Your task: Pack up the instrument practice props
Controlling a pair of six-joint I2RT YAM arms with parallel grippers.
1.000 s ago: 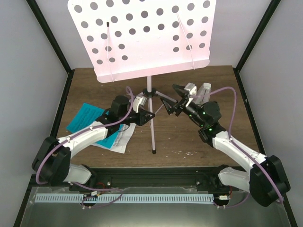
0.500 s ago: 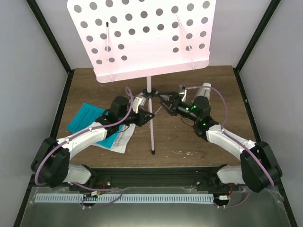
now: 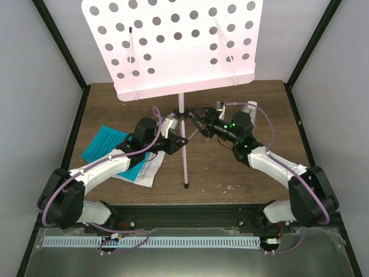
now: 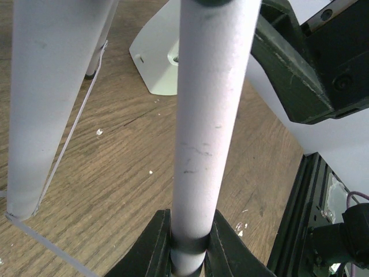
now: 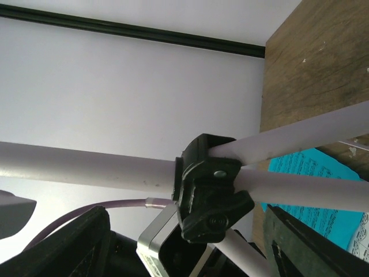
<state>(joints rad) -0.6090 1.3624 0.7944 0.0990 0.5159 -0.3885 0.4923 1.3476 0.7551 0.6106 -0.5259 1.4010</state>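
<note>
Wooden table [image 3: 230,173]: music stand [image 3: 173,46], tube clamped by left gripper [image 3: 182,142]; right gripper [image 3: 197,122] newly arrived, open astride tripod hub [image 5: 210,193]; folding likely next.

Music stand [image 3: 184,78] matt painted metal; table [image 3: 219,167] scuffed wood grain; booklet [image 3: 104,141] teal paper.

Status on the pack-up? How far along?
Nothing packed yet: the music stand stands unfolded. In hand: left gripper shut on a tripod leg, right gripper open around the black hub. Left: fold and stow the stand, plus the teal booklet and white metronome, both on the table.
</note>
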